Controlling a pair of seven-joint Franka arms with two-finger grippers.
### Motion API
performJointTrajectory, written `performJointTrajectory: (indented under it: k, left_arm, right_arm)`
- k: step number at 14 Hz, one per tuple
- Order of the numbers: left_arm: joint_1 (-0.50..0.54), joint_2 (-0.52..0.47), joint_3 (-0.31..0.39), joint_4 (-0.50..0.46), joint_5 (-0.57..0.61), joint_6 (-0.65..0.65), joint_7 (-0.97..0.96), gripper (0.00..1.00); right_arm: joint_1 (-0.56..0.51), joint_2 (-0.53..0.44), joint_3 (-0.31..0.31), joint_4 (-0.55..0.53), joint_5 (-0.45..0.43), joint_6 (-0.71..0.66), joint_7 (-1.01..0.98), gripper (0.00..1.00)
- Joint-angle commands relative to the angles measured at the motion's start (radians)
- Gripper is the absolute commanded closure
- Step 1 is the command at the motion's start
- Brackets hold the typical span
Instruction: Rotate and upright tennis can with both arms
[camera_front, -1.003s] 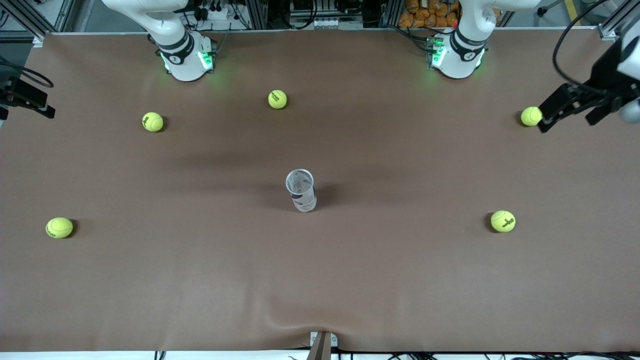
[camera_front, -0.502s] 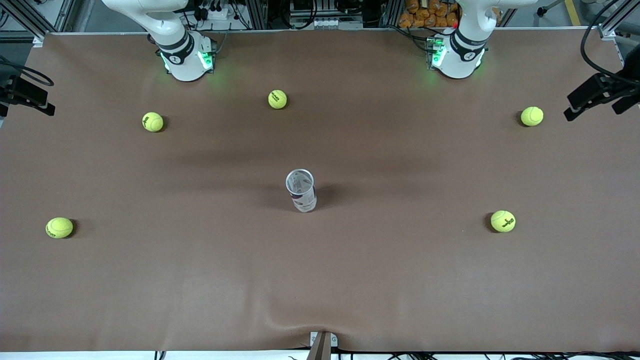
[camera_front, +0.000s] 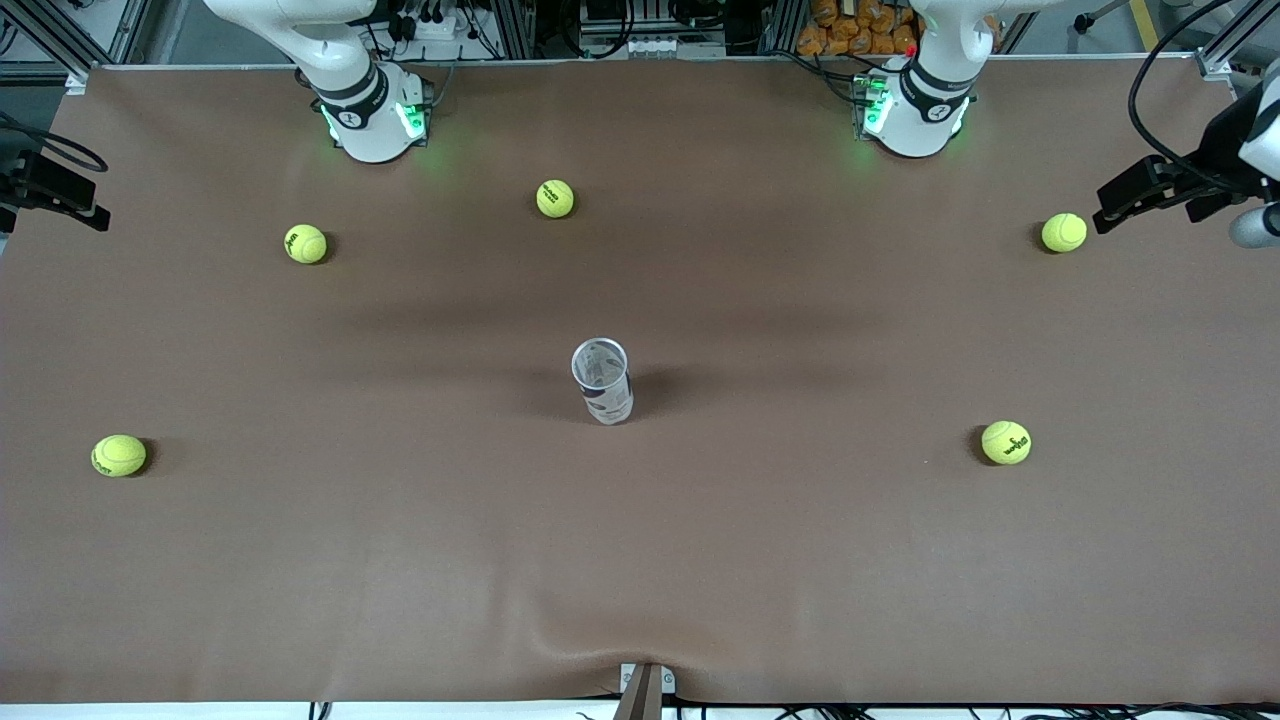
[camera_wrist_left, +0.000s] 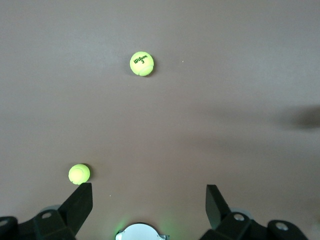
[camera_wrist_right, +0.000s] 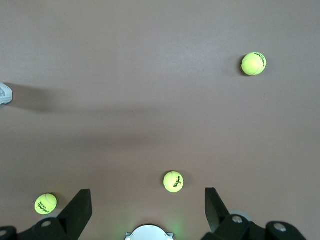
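Mid-table, upright tennis can, five tennis balls scattered, both jaws spread.

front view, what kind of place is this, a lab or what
Most likely a robotics lab: two white arms bolted at green-lit bases along one brown-covered table, aluminium framing and cabling past its edge, and a staged layout of tennis balls around an upright tennis can.

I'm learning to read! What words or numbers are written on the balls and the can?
"Wilson 3": on the tennis ball in the left wrist view.
"Wilson": on the tennis ball in the right wrist view; the mark under it is too small to read.
The other balls' dark print is too blurred to read.
Tennis can: label too small to read.
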Motion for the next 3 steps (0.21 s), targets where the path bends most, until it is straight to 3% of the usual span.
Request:
performJointTrajectory:
  k: [1, 3]
  left_arm:
    - [0.021, -0.022, -0.004, -0.002, -0.012, -0.009, 0.017, 0.0]
    - [0.02, -0.022, -0.001, 0.01, -0.003, -0.011, 0.013, 0.0]
  right_arm:
    - [-0.011, -0.002, 0.01, 0.004, -0.01, -0.011, -0.014, 0.0]
    - [-0.011, -0.002, 0.011, 0.004, -0.01, -0.011, -0.015, 0.0]
